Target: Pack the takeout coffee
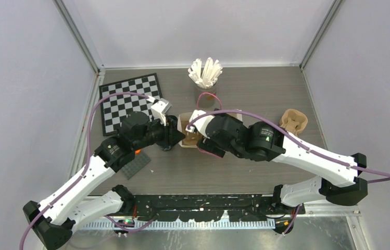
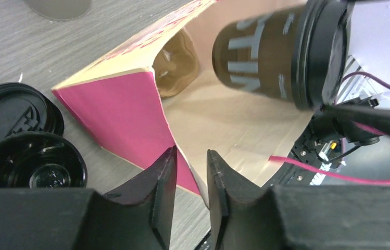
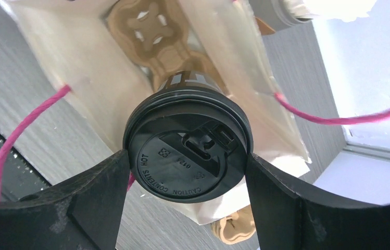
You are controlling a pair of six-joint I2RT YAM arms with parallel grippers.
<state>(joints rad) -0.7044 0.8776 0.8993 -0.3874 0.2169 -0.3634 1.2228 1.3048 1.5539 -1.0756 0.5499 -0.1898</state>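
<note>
My right gripper (image 3: 186, 156) has its two fingers pressed against opposite sides of the coffee cup (image 3: 187, 179), clamping it at the black lid in the middle of the right wrist frame. The cup hangs lid toward the camera, its body pointing away into the open mouth of the pink paper bag (image 3: 73, 67). Past the cup, at the top centre of that frame, a brown pulp carrier (image 3: 153, 26) lies inside the bag. I cannot tell whether the cup's base touches it, since the lid covers the join.

In the left wrist view the same cup shows at upper right, above the bag's pale lining and cut off by the frame edge. My left gripper (image 2: 191, 172) sits at bottom centre with its fingers a little apart. The bag's pink wall runs down into the gap, but I cannot make out whether either pad presses on the paper. A stack of black lids (image 2: 18, 117) and an open black holder stand on the table (image 2: 104, 31) at the left edge; what sits under them is hidden.

From the top camera both wrists crowd the bag at frame centre and cover the cup entirely. Beyond them stand a grey cup of white sticks (image 1: 205, 78), a second carrier (image 1: 292, 121) at right and a checkerboard (image 1: 130, 101) at left.
</note>
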